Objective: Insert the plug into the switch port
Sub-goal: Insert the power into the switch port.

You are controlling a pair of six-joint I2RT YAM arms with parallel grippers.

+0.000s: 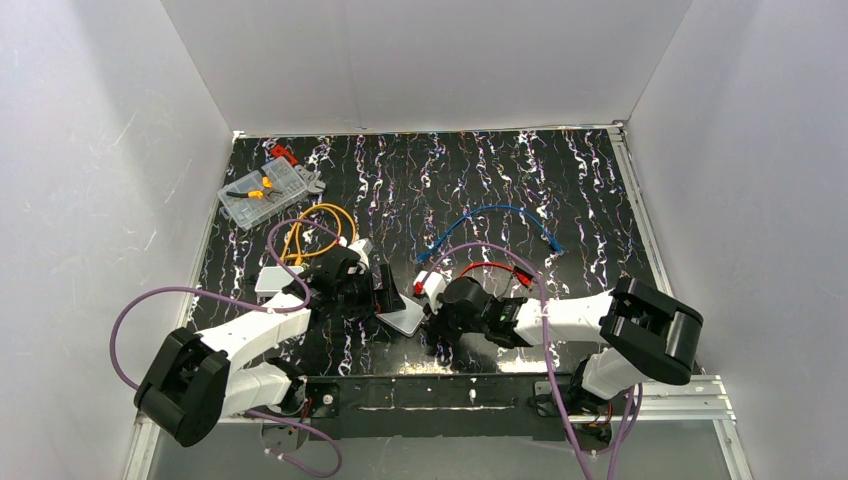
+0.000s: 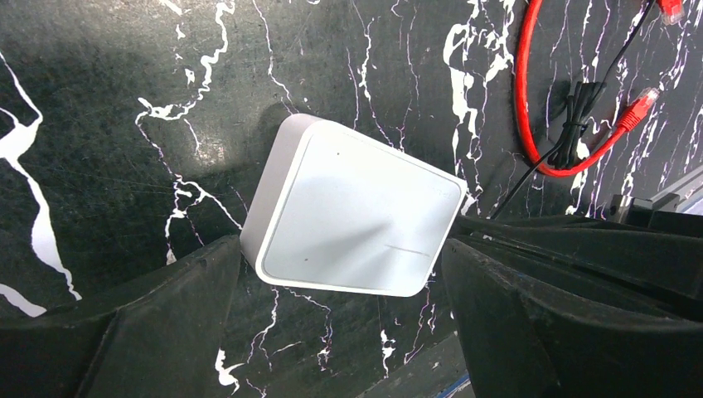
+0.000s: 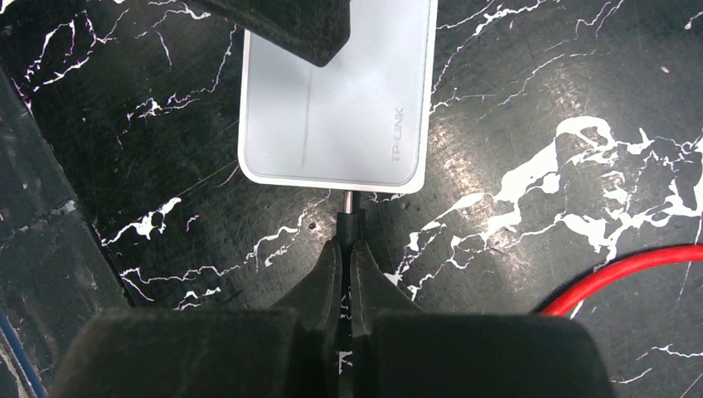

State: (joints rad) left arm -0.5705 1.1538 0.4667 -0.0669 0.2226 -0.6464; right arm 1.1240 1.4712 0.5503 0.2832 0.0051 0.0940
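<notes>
Two grippers are to be accounted for; how is the right one set?

The right gripper [image 3: 346, 249] is seen with its fingers pressed together on the plug [image 3: 351, 222], a black barrel with a short metal pin. The pin is pointed at the near short edge of the switch box [image 3: 332, 108] and is met by that edge. How far it has entered cannot be told, the switch port being hidden in the edge.

And the left?

The left gripper [image 2: 341, 249] is spread wide, its fingers [image 2: 141, 332] placed on either side of the same pale box, close against its sides. Whether the box is pressed cannot be told. In the right wrist view one of these fingers is seen over the far end of the box.

Where is the box laid?

It is laid flat on the black marbled table [image 1: 560, 180], near the front edge, between the two arms. A red cable [image 3: 630, 274] is looped near it, a smaller white box [image 1: 273, 279] is set to its left, and an orange cable [image 1: 318, 215] and a blue cable [image 1: 495, 210] are laid farther back.

Is any container seen?

One clear plastic case [image 1: 268, 190] is set at the far left corner, well apart from both grippers. Small orange and dark pieces are seen in it; its compartments are too small to be told apart.
</notes>
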